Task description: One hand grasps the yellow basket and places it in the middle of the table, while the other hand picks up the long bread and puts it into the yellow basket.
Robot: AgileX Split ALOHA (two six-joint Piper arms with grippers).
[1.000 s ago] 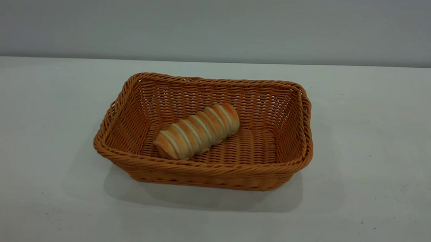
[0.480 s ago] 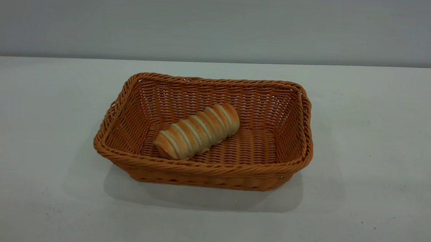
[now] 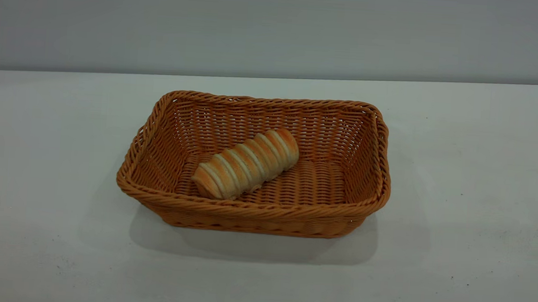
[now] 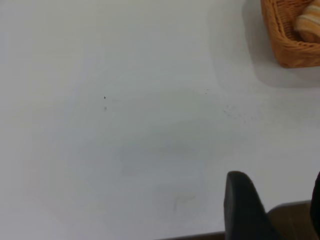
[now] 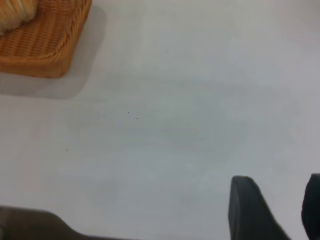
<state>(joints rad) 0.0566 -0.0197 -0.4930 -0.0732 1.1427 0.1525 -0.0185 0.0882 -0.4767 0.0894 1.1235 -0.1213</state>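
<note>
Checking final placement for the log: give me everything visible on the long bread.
The long bread is a small elongated loaf with crosswise ridges, striped golden-orange and pale cream, with a baked-crust look. It lies on its side, diagonally, on the woven floor of the yellow basket, left of the basket's centre, one end near the front wall, the other pointing toward the back right. Only the basket touches it; no gripper is near. Both wrist views catch just an edge of it.

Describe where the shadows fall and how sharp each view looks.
Exterior view: sharp; the orange-tan woven wicker basket casts a soft shadow toward the camera on the white-grey table. Left wrist view: softer, a shadow beside the basket's corner. Right wrist view: soft, a grey shadow beside the basket.
</note>
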